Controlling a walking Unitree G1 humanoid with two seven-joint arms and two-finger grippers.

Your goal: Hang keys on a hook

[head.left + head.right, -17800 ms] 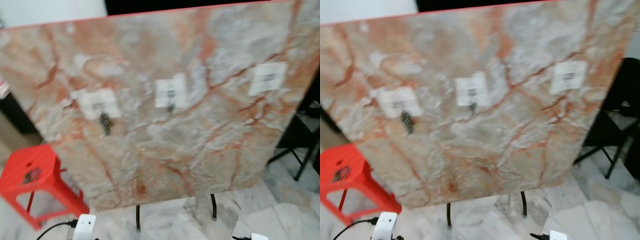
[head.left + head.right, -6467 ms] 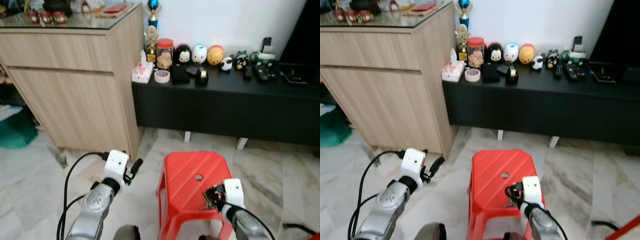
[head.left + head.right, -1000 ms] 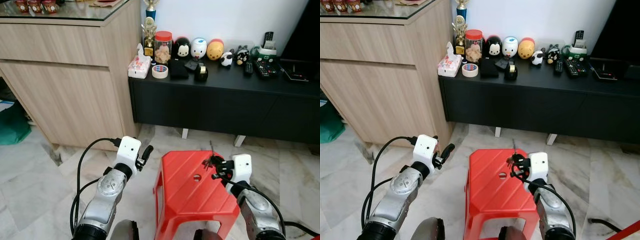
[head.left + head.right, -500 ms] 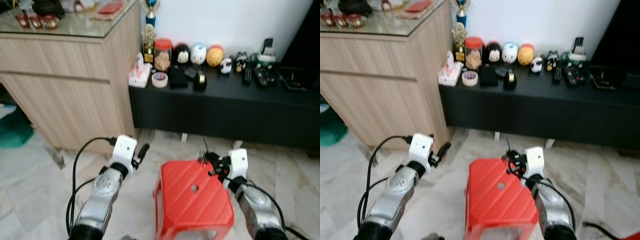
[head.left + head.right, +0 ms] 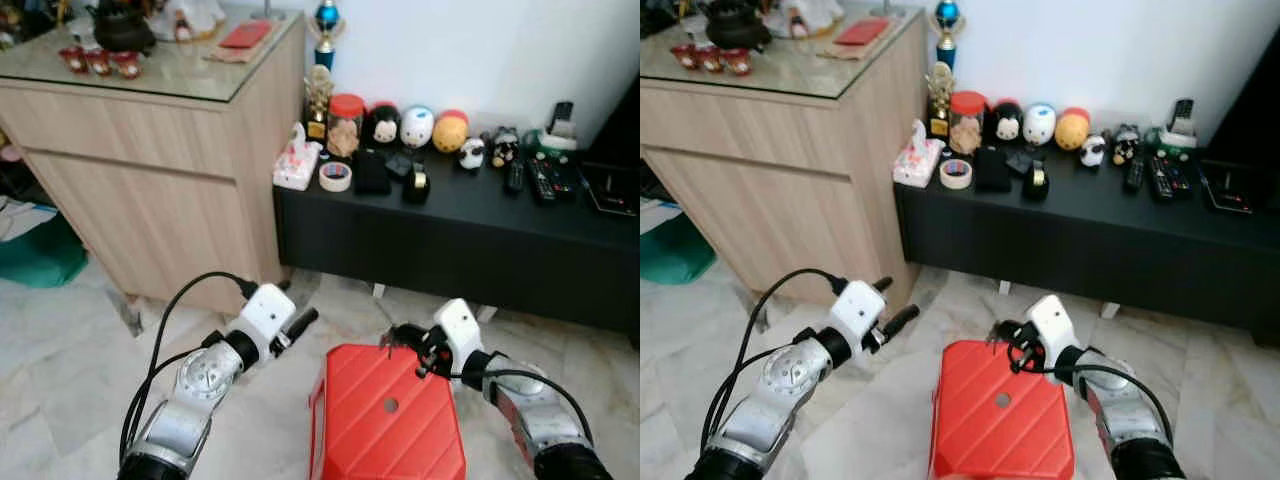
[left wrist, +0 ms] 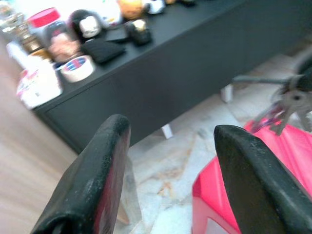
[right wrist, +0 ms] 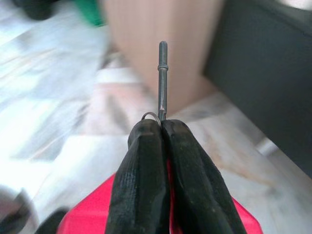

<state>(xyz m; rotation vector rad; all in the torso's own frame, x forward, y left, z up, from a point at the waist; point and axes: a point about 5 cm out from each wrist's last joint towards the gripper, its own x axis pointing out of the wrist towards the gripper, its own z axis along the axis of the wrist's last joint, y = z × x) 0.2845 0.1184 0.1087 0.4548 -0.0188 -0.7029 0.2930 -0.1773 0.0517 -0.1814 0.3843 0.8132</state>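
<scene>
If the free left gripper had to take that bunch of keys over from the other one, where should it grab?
Probably the dangling metal keys themselves, coming in from the robot's left side. The right gripper has its jaws pinched shut at the ring, with one thin key sticking straight out past them, so that end is taken. The left gripper, jaws open, still points past the hanging keys above the red plastic stool.

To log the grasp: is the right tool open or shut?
Shut: the right tool has both fingers pressed together on the keys.
</scene>
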